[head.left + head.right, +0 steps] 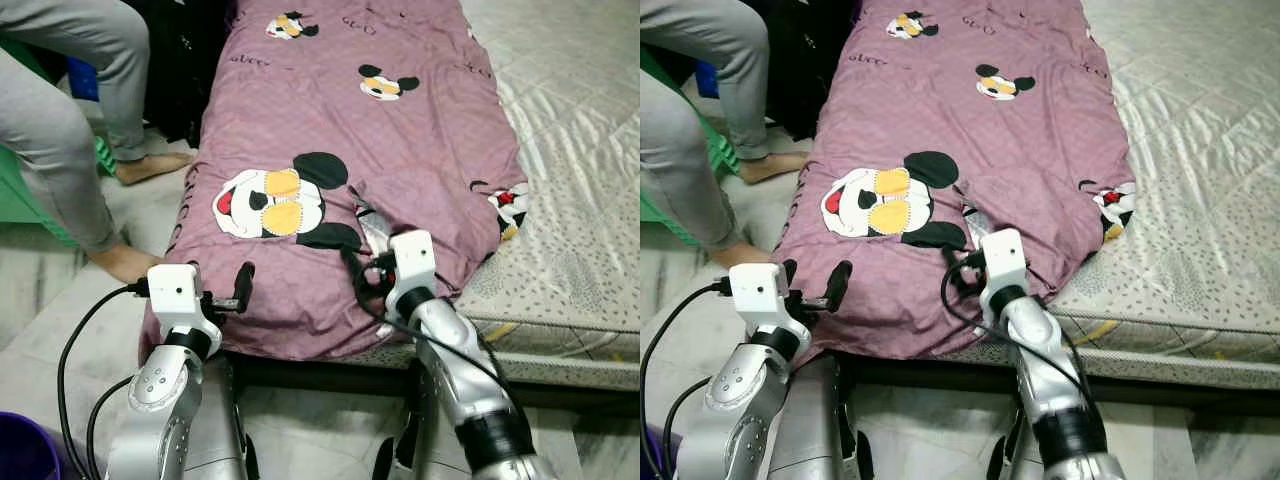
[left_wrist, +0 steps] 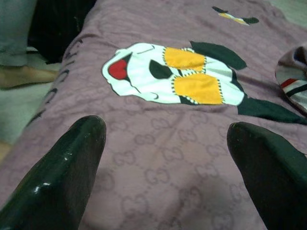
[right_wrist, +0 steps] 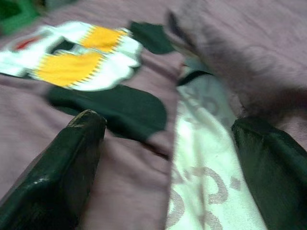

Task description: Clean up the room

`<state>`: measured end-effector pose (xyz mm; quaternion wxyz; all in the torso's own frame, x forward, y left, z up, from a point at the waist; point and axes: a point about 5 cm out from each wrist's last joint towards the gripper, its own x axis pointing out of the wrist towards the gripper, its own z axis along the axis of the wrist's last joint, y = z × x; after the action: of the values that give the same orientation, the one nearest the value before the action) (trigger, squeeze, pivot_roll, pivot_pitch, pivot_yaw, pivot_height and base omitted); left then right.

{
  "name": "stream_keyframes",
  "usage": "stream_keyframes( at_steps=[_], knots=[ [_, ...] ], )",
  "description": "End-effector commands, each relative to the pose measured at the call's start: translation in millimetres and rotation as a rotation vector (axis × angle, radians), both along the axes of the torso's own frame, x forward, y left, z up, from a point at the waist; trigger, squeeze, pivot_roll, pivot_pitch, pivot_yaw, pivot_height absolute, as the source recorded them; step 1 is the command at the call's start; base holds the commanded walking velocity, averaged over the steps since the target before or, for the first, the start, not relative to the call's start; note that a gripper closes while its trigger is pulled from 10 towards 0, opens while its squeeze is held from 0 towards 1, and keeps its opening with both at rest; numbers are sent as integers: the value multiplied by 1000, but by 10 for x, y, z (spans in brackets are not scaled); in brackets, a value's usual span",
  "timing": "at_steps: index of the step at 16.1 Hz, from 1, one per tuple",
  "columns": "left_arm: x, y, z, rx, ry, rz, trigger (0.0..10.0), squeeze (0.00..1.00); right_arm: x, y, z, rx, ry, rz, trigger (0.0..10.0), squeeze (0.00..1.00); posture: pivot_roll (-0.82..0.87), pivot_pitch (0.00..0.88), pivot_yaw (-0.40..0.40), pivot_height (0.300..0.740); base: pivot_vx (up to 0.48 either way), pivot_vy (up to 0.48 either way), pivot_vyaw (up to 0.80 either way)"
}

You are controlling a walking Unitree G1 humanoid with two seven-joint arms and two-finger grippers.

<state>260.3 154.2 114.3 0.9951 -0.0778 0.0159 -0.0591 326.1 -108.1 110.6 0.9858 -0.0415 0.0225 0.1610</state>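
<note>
both silver arms forward — left pincer and right pincer with fingers spread apart

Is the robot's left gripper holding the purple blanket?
No, the left gripper hangs open above the blanket, fingers apart.

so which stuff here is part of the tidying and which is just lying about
Job in hand:
- purple cartoon-print blanket
- left claw, open at its near edge
- right claw, open on a fold

Lying about:
- pale quilted mattress
- green plastic furniture
- person's legs
</note>
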Motion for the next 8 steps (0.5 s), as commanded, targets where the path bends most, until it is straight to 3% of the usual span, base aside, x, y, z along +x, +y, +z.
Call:
stream_keyframes(
  at_steps=[1, 5, 8],
  knots=[
    [-10, -7, 21, 6, 0, 4, 10000, 0, 65, -97, -74, -59, 39, -104, 10000, 0, -16, 216, -16, 498, 0, 0, 0],
    [-20, -16, 19, 10, 5, 6, 10000, 0, 192, -383, -113, -83, 80, -311, 10000, 0, -11, 210, -17, 498, 0, 0, 0],
    [-6, -7, 21, 11, 5, 15, 10000, 0, 214, -856, -63, -86, 69, -529, 10000, 0, -16, 207, -14, 498, 0, 0, 0]
  ],
)
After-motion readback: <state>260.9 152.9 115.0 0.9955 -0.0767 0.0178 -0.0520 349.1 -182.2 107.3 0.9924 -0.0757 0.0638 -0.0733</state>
